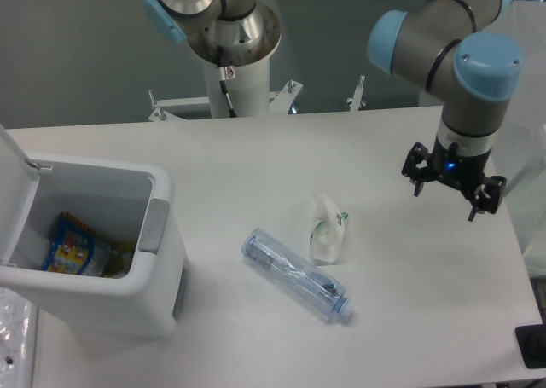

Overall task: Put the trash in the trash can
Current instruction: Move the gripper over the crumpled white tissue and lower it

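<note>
Crushed blue-tinted bottle (296,274), lying flat

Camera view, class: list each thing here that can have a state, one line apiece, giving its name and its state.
trash can: lid open, snack packet inside
bottle: crushed, lying on the table, capped
wrapper: crumpled, on the table beside the bottle
gripper: open, empty, above the table
</note>
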Available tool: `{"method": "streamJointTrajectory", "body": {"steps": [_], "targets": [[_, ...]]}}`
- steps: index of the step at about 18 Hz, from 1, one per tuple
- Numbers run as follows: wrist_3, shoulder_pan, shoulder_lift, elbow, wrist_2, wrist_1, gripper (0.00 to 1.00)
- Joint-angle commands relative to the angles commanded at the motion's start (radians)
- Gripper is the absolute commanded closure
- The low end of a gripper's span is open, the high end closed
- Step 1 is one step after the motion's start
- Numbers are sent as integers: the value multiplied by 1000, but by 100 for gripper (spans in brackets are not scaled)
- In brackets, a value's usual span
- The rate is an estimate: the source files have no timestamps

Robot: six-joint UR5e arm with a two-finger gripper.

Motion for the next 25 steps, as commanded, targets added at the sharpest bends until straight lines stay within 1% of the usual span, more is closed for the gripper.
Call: {"method": "streamJointTrajectory", "body": {"steps": [2, 5, 7, 9, 10, 12, 14, 17, 19, 20, 22, 25], "targets": [[2, -9, 9, -25, -5, 3, 0], [-5, -31, 11, -38, -43, 5, 0], [-20, -40, 25, -67, -55, 14, 0], [-35, -51, 40, -104, -81, 15, 0], [-38, -52, 48, -135, -92, 23, 0], [-70, -69, 75, -172, -86, 31, 0], [-77, -97, 81, -213, -86, 35, 0], [-83, -126, 74, -233, -68, 38, 0], [-127, -153, 69, -258, -32, 44, 0], [-156, -166, 65, -268, -5, 51, 0], [-176, -183, 46, -276, 53, 81, 0], [-178, -187, 25, -290, 75, 97, 0]]}}
